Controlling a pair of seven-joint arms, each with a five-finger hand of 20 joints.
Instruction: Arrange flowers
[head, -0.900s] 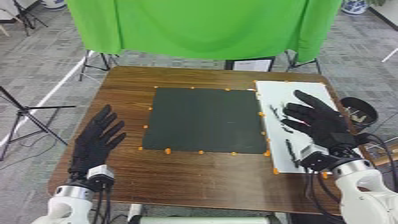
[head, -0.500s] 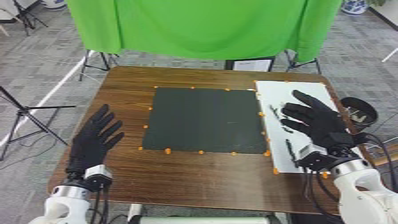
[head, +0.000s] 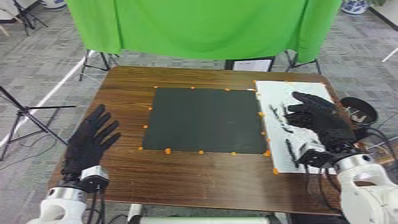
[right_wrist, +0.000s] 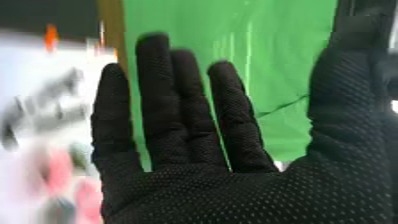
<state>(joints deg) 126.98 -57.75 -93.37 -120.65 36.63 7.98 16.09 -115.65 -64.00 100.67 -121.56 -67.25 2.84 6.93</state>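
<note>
Hovering over the white sheet (head: 277, 91), the right robot hand (head: 322, 122) is released, fingers straight — dark stems (head: 290, 149) and blurred pink flowers (right_wrist: 59, 170) lie on that sheet. The left robot hand (head: 84, 145), also released, hangs over the worktop (head: 204, 182).

Brown wooden table (head: 204, 175) before me. Dark rectangular mat (head: 204, 120) flat around its middle, toward the far edge. White sheet (head: 274, 88) along the right edge, long side running far to near, just beside the mat; can't tell if they touch. Small orange markers (head: 168, 151) dot the borders of both. Bare wood along my near edge.
</note>
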